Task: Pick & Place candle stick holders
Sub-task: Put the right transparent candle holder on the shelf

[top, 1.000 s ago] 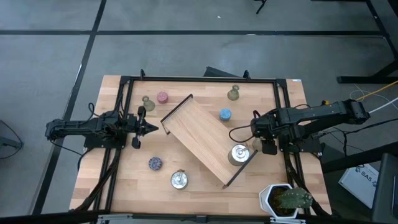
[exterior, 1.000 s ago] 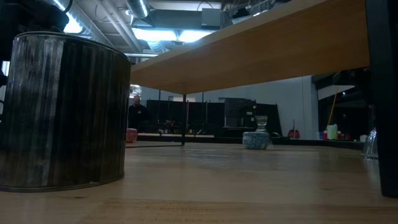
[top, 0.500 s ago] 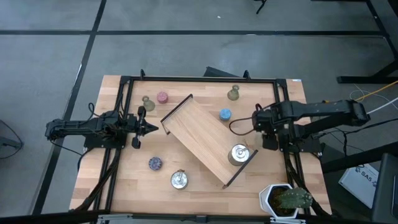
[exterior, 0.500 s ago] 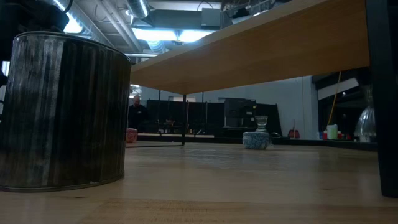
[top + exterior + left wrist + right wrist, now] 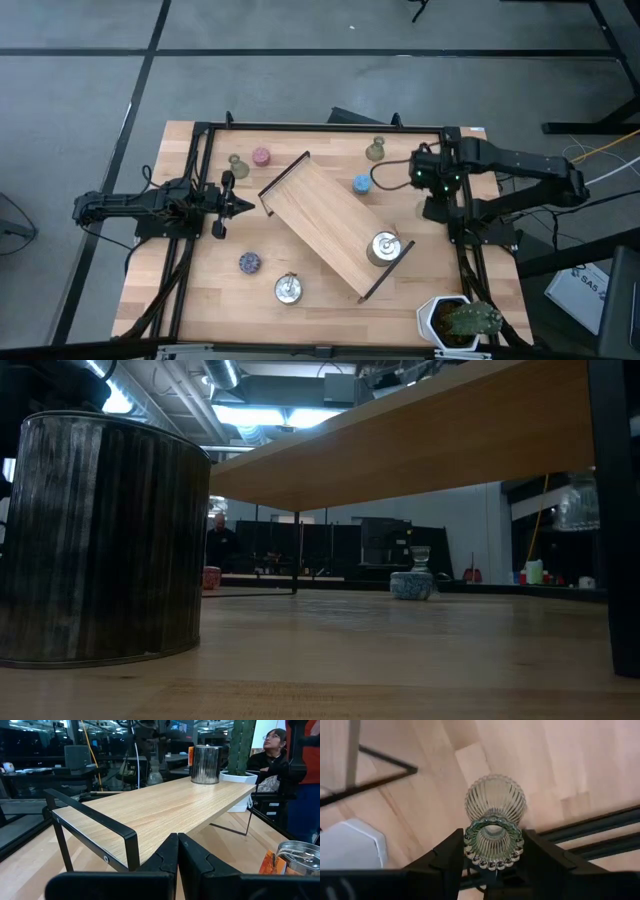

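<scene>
My right gripper (image 5: 428, 178) hangs over the table's right side, beyond the wooden tray (image 5: 335, 225), shut on a clear greenish bell-shaped candle stick holder (image 5: 495, 802), which also shows raised in the low view (image 5: 578, 500). My left gripper (image 5: 240, 207) waits shut and level at the table's left, pointing at the tray. Two olive holders (image 5: 237, 163) (image 5: 375, 150), a pink one (image 5: 261, 156), a blue one (image 5: 362, 184), a purple one (image 5: 249, 262) and a silver one (image 5: 289, 289) stand on the table. Another silver holder (image 5: 384, 247) stands on the tray. My right gripper pinches the holder's beaded top rim (image 5: 470, 842) between its two fingers (image 5: 447, 855), one on each side. The fingers point down from above. The holder hangs upright below them, its wide ribbed foot (image 5: 495, 800) lowest, lifted clear of the table.
The tray lies slantwise across the table's middle on thin black legs. A potted plant in a white pot (image 5: 460, 320) stands at the near right corner. A black frame (image 5: 320, 128) runs around the table. People sit in the room beyond.
My right gripper has risen and gone toward the table's far edge, staying shut on the bell-shaped holder. The holder has gone from table height to hanging well clear of the table, still upright.
</scene>
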You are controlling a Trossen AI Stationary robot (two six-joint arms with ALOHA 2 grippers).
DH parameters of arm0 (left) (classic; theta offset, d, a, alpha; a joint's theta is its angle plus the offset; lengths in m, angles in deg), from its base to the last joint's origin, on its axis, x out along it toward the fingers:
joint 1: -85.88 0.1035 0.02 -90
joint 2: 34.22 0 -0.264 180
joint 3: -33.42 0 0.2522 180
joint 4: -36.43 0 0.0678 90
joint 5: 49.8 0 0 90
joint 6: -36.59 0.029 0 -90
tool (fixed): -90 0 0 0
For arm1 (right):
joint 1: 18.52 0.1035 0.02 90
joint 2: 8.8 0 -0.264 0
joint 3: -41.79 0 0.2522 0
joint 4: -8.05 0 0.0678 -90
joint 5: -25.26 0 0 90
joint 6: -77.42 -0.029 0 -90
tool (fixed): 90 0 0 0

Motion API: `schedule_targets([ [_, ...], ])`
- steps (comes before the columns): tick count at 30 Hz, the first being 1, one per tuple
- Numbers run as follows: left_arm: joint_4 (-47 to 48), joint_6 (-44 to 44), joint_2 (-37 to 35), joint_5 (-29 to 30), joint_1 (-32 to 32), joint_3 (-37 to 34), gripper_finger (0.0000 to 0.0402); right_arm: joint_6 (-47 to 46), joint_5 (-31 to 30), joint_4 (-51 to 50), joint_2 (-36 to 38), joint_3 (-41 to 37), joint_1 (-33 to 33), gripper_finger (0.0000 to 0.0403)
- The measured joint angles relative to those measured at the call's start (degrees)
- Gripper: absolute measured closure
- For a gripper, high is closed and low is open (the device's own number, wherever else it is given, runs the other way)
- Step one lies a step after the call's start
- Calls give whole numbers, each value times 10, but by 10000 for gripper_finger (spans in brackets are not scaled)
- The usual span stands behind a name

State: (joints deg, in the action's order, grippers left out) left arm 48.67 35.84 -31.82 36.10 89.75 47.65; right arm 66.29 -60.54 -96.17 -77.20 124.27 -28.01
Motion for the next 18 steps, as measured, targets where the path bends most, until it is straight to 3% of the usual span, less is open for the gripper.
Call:
schedule_targets([
  [18, 0, 0, 0, 0, 0, 0, 398, 60, -6, 4, -111, 179, -62, 222],
])
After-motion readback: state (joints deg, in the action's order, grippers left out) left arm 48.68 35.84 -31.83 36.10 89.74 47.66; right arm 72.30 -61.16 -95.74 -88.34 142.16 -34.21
